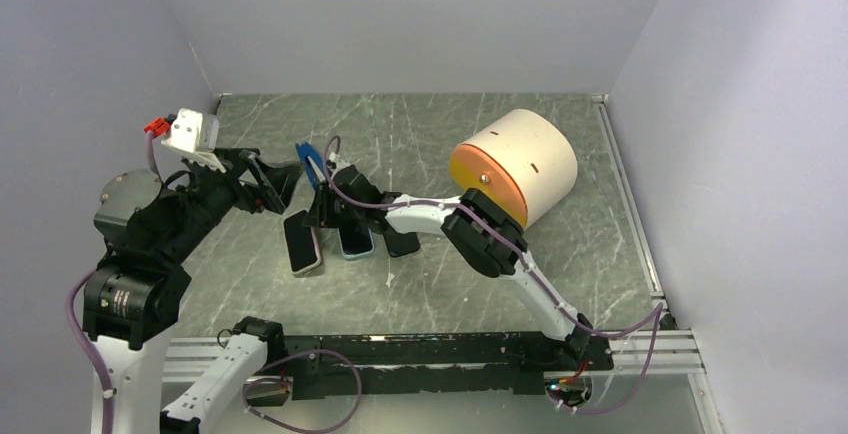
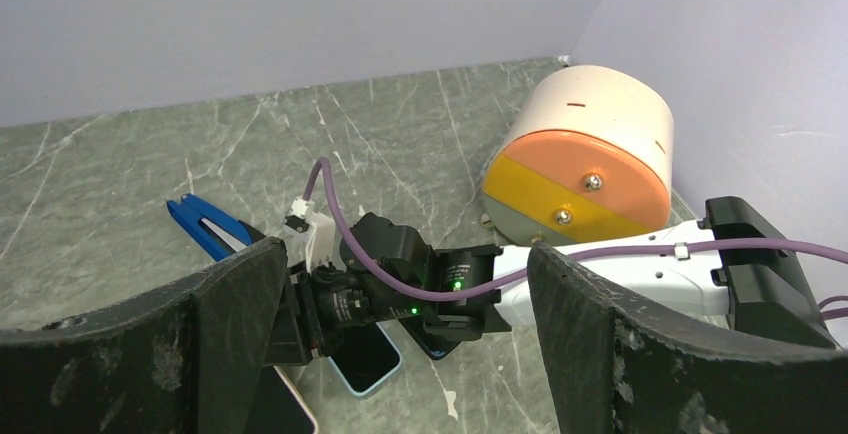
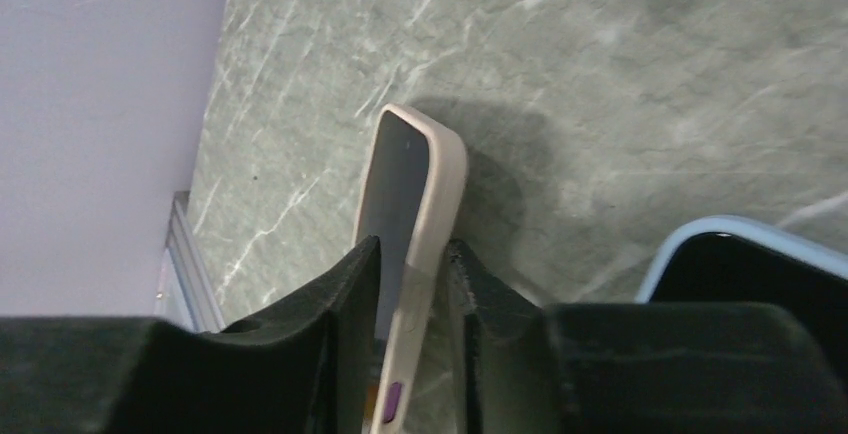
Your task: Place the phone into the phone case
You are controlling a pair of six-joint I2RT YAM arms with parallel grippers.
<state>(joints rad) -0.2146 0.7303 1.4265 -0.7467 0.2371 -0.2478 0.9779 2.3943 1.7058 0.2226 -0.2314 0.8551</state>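
Right wrist: beige-cased phone (image 3: 408,179) lower end hidden inside right hand (image 3: 412,249).

A: How many phone-shaped slabs are left of the drum (image 1: 520,159)?
B: Three: beige-edged slab (image 1: 303,245), light-blue-edged slab (image 1: 357,246), dark slab (image 1: 405,247).
A: Anything else?
B: One blue tool (image 1: 308,160), also left of the drum; one drum.

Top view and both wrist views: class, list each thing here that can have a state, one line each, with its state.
left gripper: open, holding nothing.
right gripper: set closely either side of the beige-cased phone; whether it grips is unclear.
beige-cased phone: in its case, screen dark, tipped up on edge.
blue-cased phone: lying flat, screen up and dark.
cylinder: lying on its side.
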